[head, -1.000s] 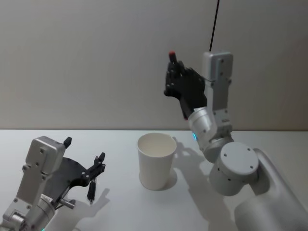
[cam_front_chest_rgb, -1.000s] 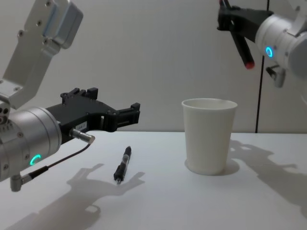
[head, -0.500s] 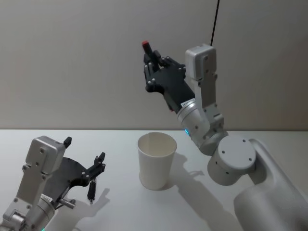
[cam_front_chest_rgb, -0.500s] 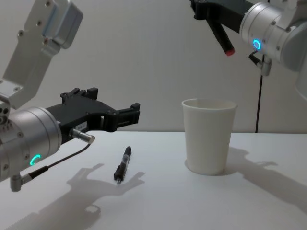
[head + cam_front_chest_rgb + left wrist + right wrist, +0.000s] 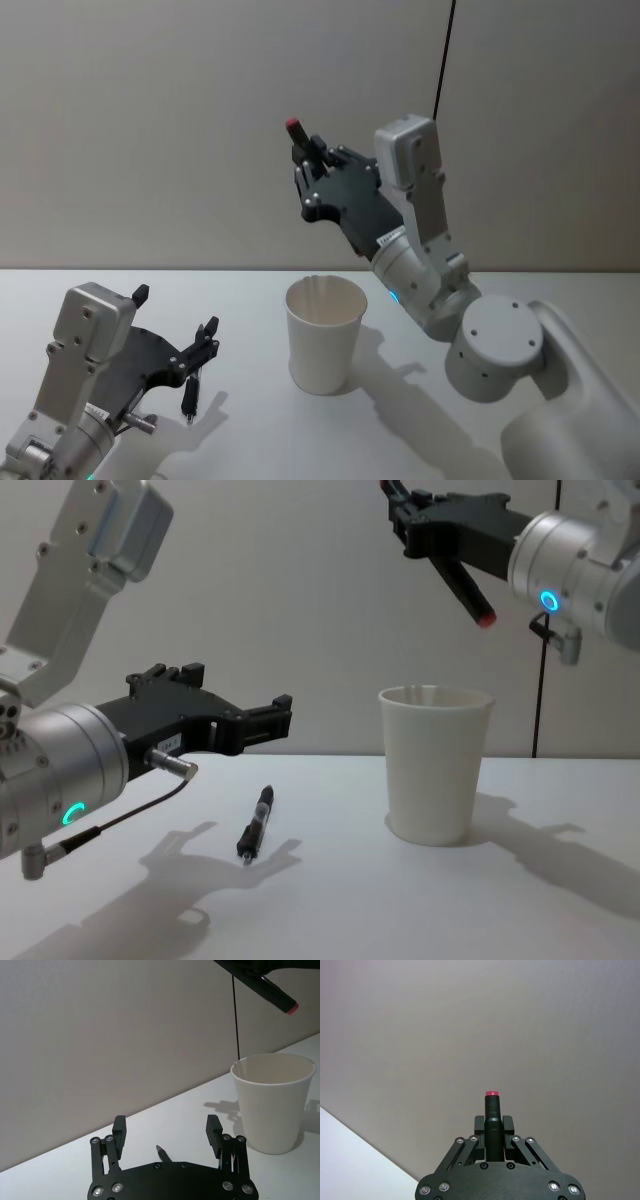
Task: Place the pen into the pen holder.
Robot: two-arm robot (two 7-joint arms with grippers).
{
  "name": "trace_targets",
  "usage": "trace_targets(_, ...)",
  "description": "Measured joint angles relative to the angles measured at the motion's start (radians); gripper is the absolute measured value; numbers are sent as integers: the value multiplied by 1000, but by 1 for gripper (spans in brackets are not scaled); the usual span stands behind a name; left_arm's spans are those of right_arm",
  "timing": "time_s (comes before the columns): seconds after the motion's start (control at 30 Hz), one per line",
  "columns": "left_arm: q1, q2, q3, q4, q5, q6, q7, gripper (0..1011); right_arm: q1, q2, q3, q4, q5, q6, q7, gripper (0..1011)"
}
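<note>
A: Half done?
B: Roughly. The right gripper is clenched on the black red-tipped pen, high above the white tapered paper cup — not in yet.
A: And left gripper?
B: Splayed open — over second black pen on table.

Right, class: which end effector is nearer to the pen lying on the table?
Left. The left end effector hovers open over the black pen. The right end effector is high above the cup, gripping a red-tipped pen.
</note>
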Motion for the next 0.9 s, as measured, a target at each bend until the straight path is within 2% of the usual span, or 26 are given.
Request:
trace_targets(0.2, 0, 0, 0, 0, 0, 0, 0, 1003, -21, 2, 3, -12, -7, -2, 1, 207)
trace_targets(0.43, 0, 0, 0, 0, 0, 0, 0, 1004, -41, -9, 3, -13, -18, -35, -7, 207)
trace_targets(0.9, 0, 0, 0, 0, 0, 0, 0, 1003, -57, -30, 0, 22, -64, -83, -49, 207)
